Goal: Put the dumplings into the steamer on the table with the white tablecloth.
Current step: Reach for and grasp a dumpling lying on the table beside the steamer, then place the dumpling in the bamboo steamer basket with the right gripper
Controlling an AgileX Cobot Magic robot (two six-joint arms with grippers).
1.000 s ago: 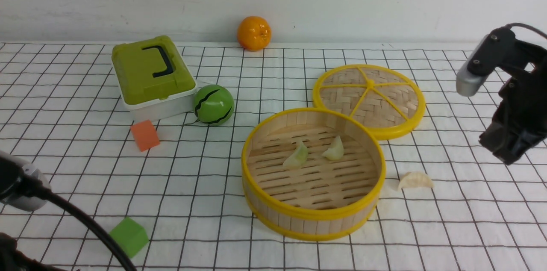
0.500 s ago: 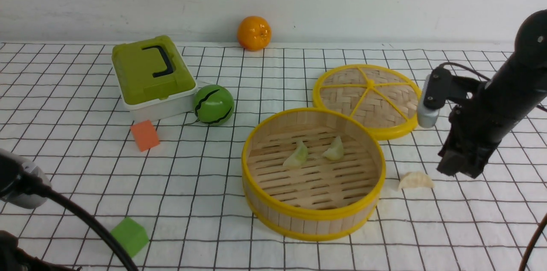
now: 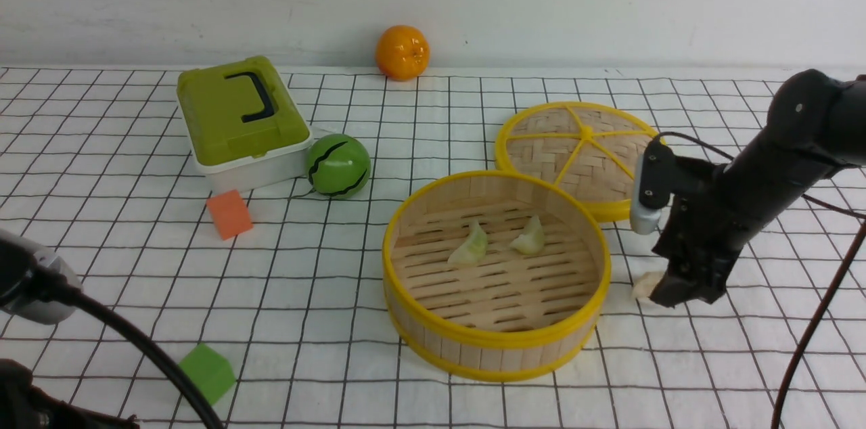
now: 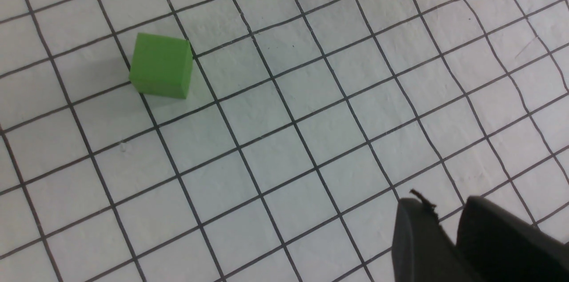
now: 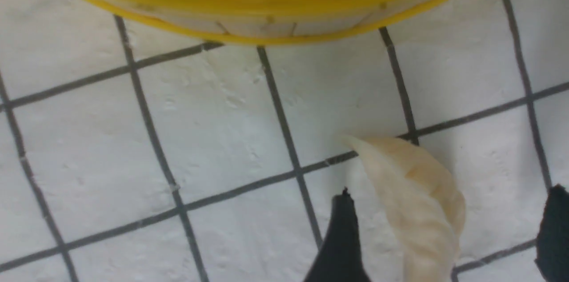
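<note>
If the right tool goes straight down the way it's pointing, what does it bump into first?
Probably the pale dumpling lying on the white tablecloth; the right tool points down with open fingers either side of it.

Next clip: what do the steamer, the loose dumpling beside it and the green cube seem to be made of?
Steamer: matte pale bamboo or wood slats, with glossy yellow plastic-looking rims.
Loose dumpling: likely moulded plastic or rubber; cream, smooth, with a faint sheen and pleat ridges.
Green cube: probably foam; matte, uniform colour.
</note>
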